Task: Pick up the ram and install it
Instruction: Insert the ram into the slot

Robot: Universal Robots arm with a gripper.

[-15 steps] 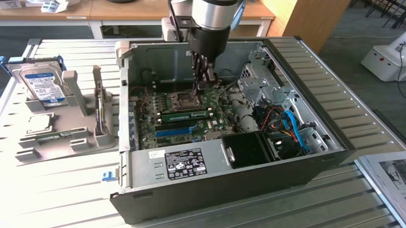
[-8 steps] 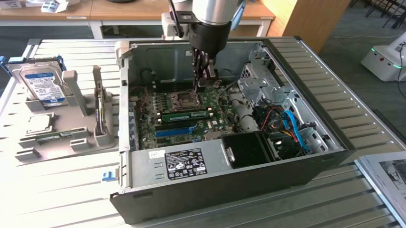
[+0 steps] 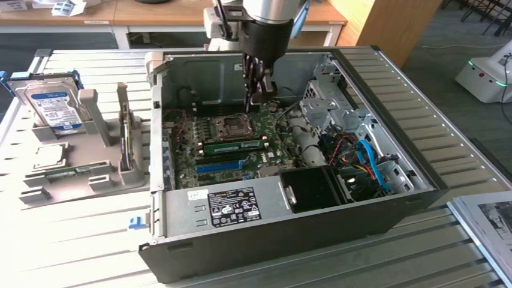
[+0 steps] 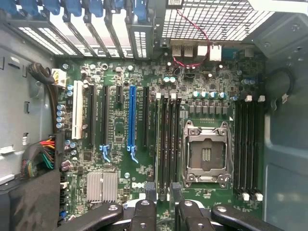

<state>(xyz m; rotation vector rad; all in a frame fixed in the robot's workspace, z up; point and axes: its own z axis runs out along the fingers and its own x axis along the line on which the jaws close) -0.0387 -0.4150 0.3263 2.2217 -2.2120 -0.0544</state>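
Jaws, nearest the wrist camera: spread apart, nothing pinched between them. The dark fingertips hang over one end of the bank of black memory slots, clear of the motherboard. In the exterior view the arm comes straight down into the open computer case, tips above the board close to the CPU socket.

The ram: stands on edge in a slot just beside the CPU socket, on the side toward the long blue slot. It is apart from the jaws. Cannot tell whether it is pushed fully home or whether the end latches have closed.

Judgement: the carrying looks done, and the step in hand is the seating.
- Line the tips up along the stick's top edge.
- Press straight down, evenly at both ends. A tilt would likely jam one corner.
- Keep the force moderate, since the board probably flexes.
- Keep the tips off the open socket. Its bare contacts sit just beside the stick and would damage easily.
- Read the seating from the latches rather than from the stick's height alone.

Farther out: the case sits on the slatted surface. A grey rack holding a hard drive stands on the exterior view's left, well apart from the work.
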